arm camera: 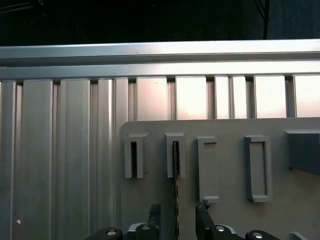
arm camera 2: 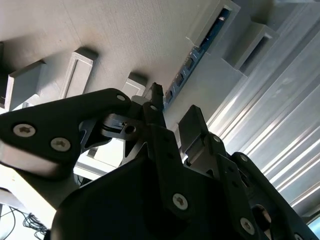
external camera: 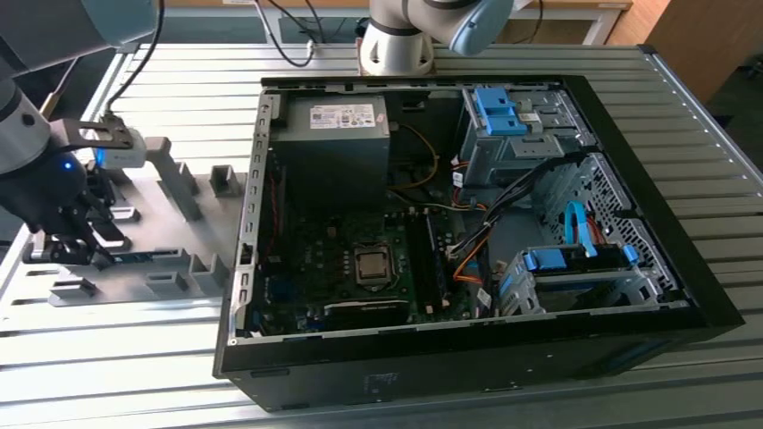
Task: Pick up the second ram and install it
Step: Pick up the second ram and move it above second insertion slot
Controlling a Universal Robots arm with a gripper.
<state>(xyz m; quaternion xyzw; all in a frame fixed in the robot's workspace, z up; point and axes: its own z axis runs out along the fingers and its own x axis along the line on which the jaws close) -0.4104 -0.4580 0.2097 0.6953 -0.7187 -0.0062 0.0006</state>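
Ribbed aluminium table [external camera: 120, 357], grey fixture plate [arm camera: 230, 165], gripper [arm camera: 178, 210] spread astride second ram [arm camera: 176, 190].

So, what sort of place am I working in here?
Probably a lab or workshop assembly bench: an open black desktop computer case sits on a ribbed aluminium table, beside a grey plastic fixture plate with holder blocks.

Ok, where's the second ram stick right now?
The second ram stands on edge in the grey fixture at the exterior view's left, beside the computer case, with the open tool straddling it in the first wrist view.
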